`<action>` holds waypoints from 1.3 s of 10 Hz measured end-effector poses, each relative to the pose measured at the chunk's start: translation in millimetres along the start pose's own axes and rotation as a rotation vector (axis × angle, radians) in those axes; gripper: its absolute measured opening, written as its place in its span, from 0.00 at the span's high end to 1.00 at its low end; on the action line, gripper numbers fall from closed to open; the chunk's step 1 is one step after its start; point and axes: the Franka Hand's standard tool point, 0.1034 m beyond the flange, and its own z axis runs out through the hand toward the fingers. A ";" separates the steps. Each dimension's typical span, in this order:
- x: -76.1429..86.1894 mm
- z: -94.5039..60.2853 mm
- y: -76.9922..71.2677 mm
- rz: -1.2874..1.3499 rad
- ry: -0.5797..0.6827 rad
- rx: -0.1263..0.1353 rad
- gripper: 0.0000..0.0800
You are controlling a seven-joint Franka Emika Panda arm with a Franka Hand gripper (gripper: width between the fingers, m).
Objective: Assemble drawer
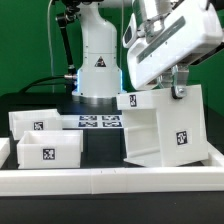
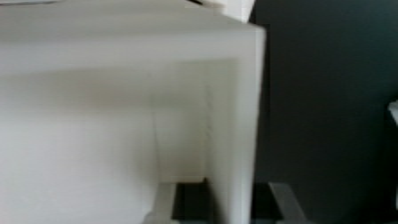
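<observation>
The black bench (image 1: 100,150) carries all parts. The large white cube-like plastic casing (image 1: 165,135) stands on it, slightly tilted, at the exterior view's right. A first small shallow white plastic tray (image 1: 48,150) and a second tray (image 1: 35,122) of the same kind lie well apart from the casing, on the side to which its open face is turned. Neither tray is inserted. The jaws are set astride the casing's upper wall. In the wrist view this wall (image 2: 125,120) fills the gap between them, so they are judged to be closed on it. The step in hand is judged to be positioning of the casing. The next move calls for the casing to be seated square and released, then a tray to be fetched and aligned with its slot.
</observation>
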 end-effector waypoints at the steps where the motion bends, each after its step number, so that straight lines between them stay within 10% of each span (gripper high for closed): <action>1: 1.5 2.5 -2.8 0.056 -0.010 -0.003 0.92; 11: -9.1 11.7 -11.6 0.205 -0.033 -0.012 0.91; 12: -9.1 11.7 -11.7 0.201 -0.033 -0.012 0.64; 13: -8.7 11.5 -11.9 0.197 -0.032 -0.011 0.64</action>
